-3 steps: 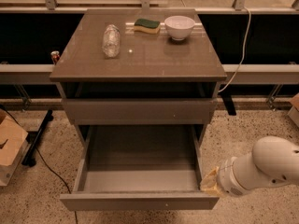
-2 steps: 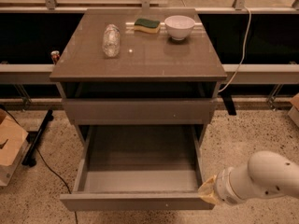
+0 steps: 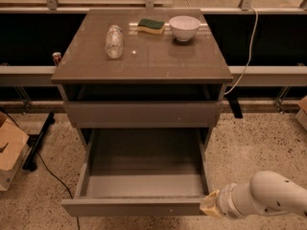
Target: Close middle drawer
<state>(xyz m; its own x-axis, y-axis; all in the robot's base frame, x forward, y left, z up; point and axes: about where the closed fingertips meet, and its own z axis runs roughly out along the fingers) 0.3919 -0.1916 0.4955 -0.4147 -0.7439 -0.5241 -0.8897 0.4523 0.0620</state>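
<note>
The middle drawer is pulled far out of the grey-brown cabinet. Its plain grey box interior is empty. Its flat front panel faces the camera at the bottom of the view, with a tiny pale dot right of its middle. My gripper on the white arm is at the lower right, against the right end of that front panel. Only its pale yellowish tip shows.
The drawer above stands slightly out under the cabinet top, which holds a plastic bottle, a sponge and a white bowl. A cardboard box and a black stand foot are on the floor at left; a cable hangs at right.
My arm has moved down and slightly left in the view, bringing the gripper from beside the drawer's right wall to the right end of its front panel. The drawer has not visibly moved.
</note>
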